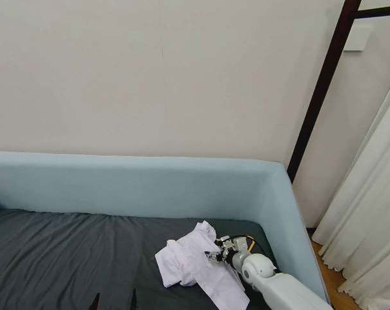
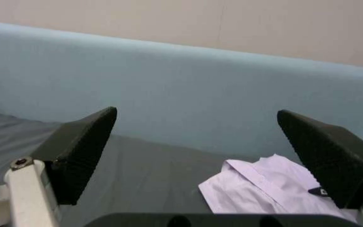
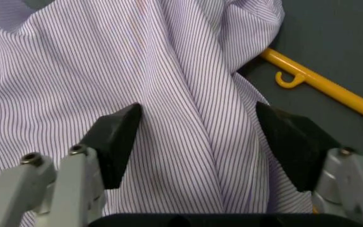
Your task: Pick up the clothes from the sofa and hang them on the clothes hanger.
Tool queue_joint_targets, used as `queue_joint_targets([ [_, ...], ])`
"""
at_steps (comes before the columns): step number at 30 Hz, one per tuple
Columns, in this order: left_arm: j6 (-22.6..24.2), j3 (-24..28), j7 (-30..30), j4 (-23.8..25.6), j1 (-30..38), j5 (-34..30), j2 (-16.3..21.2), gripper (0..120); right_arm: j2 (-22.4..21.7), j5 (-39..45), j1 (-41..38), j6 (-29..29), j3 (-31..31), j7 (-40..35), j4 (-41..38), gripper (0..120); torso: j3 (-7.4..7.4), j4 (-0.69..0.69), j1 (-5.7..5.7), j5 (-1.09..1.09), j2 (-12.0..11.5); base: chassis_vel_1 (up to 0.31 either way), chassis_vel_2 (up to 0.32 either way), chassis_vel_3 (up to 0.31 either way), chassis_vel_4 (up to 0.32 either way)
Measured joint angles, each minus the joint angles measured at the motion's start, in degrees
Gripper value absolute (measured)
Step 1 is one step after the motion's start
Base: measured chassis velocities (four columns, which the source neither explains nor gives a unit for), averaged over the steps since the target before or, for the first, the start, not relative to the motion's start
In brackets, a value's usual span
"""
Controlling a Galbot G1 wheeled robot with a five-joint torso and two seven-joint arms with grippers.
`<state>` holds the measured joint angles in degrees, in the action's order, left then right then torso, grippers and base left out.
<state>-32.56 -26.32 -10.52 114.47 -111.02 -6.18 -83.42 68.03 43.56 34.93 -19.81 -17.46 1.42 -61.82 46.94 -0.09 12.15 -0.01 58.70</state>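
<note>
Right gripper poised open over the striped shirt at the sofa's right end.

Head view: the striped shirt (image 1: 194,261) lies crumpled on the dark seat cushion (image 1: 66,252) at the right end of the pale-blue sofa (image 1: 150,187). The right gripper (image 1: 214,253) is over the shirt's right side, and the left gripper (image 1: 114,300) is held high, well apart from it. Left wrist view: the left gripper's 2 fingers stand wide and empty, facing the backrest. Right wrist view: the right gripper's 2 fingers are spread wide either side of a raised fold, gripping nothing; I cannot tell if they touch the cloth. A yellow hanger (image 3: 320,85) lies on the cushion, running under the shirt's edge. To my eye, a close here might catch only 1 thin layer that slips out on the lift, or the hanger could snag and drag along.
</note>
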Motion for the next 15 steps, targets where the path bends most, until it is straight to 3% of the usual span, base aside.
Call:
queue_joint_targets([
  [15,-0.3,0.2,0.3,0.4,0.2,-0.8,0.2,100,-0.1,-0.3,-0.4,0.8,-0.7,-0.5,-0.3,16,0.00,0.00,0.00,0.00,0.0,0.000,0.000,0.000,0.000],
])
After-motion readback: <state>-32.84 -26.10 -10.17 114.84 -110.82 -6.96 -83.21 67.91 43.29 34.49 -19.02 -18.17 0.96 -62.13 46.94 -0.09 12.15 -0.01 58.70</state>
